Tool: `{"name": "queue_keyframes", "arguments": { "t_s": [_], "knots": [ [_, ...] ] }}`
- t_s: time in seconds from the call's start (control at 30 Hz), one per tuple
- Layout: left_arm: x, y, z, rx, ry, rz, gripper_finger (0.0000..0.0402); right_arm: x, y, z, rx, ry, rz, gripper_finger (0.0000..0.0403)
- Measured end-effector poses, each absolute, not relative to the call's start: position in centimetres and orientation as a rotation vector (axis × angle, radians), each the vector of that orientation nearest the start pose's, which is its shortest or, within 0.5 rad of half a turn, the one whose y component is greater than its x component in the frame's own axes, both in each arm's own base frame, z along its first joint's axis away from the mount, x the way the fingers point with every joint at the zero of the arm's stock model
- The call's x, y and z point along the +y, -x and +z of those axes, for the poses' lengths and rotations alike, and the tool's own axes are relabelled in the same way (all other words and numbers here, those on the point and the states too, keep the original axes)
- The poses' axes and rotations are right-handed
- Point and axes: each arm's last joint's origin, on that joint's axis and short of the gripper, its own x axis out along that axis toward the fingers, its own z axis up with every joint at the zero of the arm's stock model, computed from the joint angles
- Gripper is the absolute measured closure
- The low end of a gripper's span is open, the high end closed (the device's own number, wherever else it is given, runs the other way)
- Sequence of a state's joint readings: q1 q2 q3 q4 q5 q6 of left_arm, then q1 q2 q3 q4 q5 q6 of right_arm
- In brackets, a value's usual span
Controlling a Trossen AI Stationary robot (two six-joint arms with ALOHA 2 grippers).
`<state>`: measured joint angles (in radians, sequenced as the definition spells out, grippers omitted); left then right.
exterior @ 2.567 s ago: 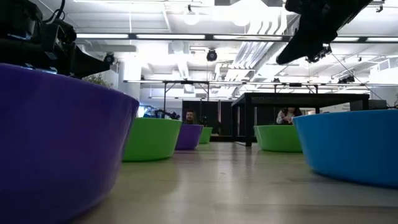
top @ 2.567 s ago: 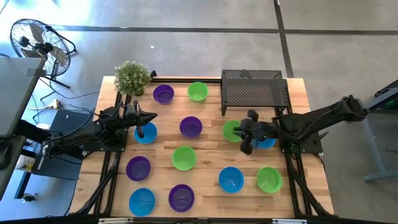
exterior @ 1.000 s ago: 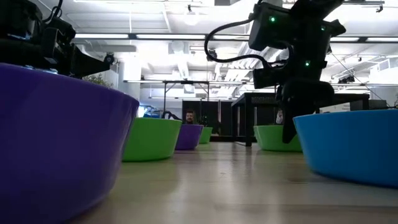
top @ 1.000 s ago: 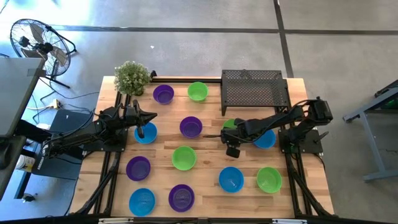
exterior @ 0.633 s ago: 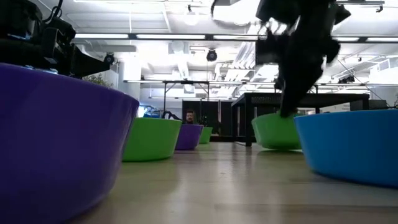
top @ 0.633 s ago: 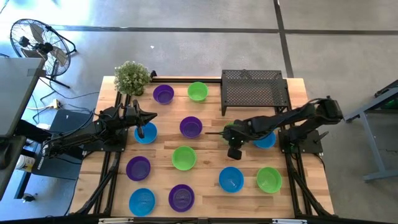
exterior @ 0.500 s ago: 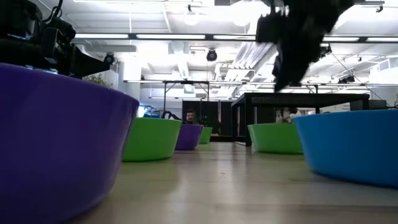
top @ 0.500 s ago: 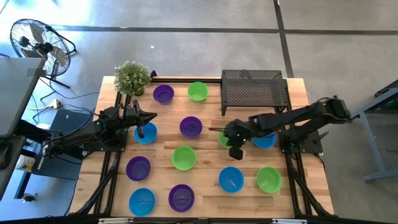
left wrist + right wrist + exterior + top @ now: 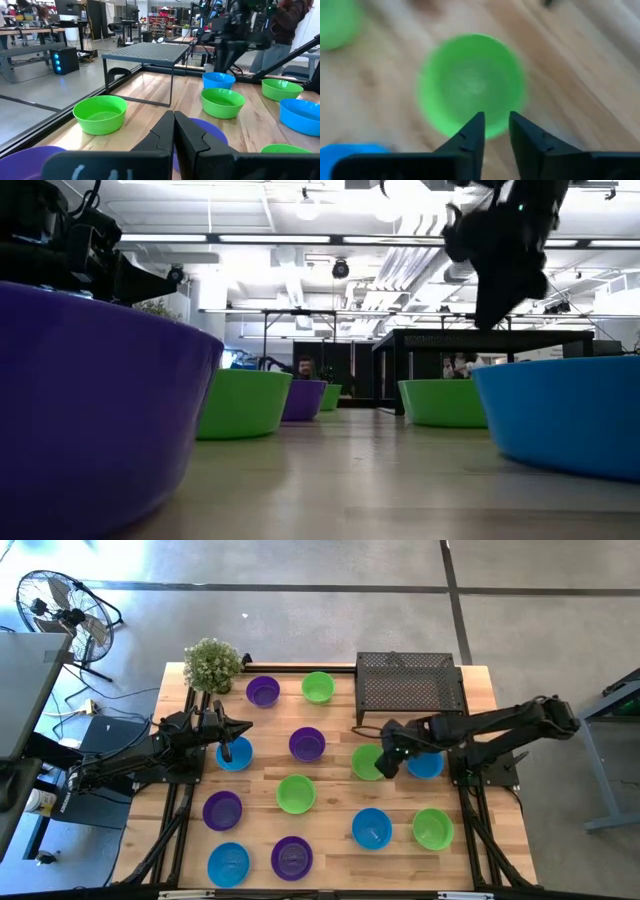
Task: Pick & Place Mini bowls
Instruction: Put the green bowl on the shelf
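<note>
right pincer (image 9: 494, 131): above the counter's middle-right, over the green bowl (image 9: 367, 761); fingers parted by a narrow gap, nothing between them; bowl lies below, not gripped
right pincer, high view (image 9: 390, 755): at the green bowl's right edge, arm reaching in from the right
right pincer, low view (image 9: 500, 275): hangs up in the air, clear of the counter
green bowl: upright on the counter, just left of a blue bowl (image 9: 428, 764), in front of the rack (image 9: 408, 686)
left pincer (image 9: 174, 131): fingers pressed together, empty; over the counter's left side
left pincer, high view (image 9: 240, 728): just above another blue bowl (image 9: 234, 754), pointing right
other bowls, back row: purple (image 9: 263, 691), green (image 9: 318, 687)
other bowls, middle: purple (image 9: 307, 744), green (image 9: 296, 793), purple (image 9: 222, 809)
other bowls, front row: blue (image 9: 228, 863), purple (image 9: 291, 856), blue (image 9: 371, 827), green (image 9: 432, 828)
all bowls: open side up, apart from each other
rack: black mesh, back right of counter
plant (image 9: 211, 664): back left corner
counter (image 9: 340, 790): light wood planks
fan (image 9: 60, 610): on the floor, beyond the left side
low view: big purple bowl (image 9: 95, 400) fills the near left, blue bowl (image 9: 565, 415) near right
person (image 9: 287, 20): standing behind the right arm in the left wrist view, partly hidden
</note>
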<state>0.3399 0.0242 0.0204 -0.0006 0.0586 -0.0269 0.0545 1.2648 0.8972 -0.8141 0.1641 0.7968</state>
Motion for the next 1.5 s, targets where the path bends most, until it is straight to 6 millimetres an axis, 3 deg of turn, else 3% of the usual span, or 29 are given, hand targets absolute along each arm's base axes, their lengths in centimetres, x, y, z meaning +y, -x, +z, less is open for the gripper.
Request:
{"name": "queue_keyframes", "arguments": {
  "t_s": [0.2,0.33,0.47,1.1,1.23,1.5],
  "knots": [
    [3.1,-9.3,16.9,0.0,0.031,0.28,0.0401,-0.8,-22.2,20.1,1.025,-0.672,-0.61,0.027],
    [3.1,-9.3,16.9,0.0,0.031,0.279,0.0401,-2.0,-21.8,17.5,0.941,-0.753,-0.619,0.0269],
    [3.1,-9.3,16.9,0.0,0.031,0.279,0.0401,-2.6,-21.5,16.1,0.878,-0.786,-0.618,0.0276],
    [3.1,-9.3,16.9,-0.003,0.031,0.279,0.0401,-2.5,-21.3,15.2,0.862,-0.818,-0.542,0.0376],
    [3.1,-9.3,16.9,-0.003,0.031,0.279,0.0401,-2.4,-21.2,15.1,0.877,-0.834,-0.541,0.037],
    [3.1,-9.3,16.9,-0.004,0.031,0.279,0.0401,-2.8,-21.1,15.1,0.89,-0.855,-0.544,0.0318]
  ]
}}
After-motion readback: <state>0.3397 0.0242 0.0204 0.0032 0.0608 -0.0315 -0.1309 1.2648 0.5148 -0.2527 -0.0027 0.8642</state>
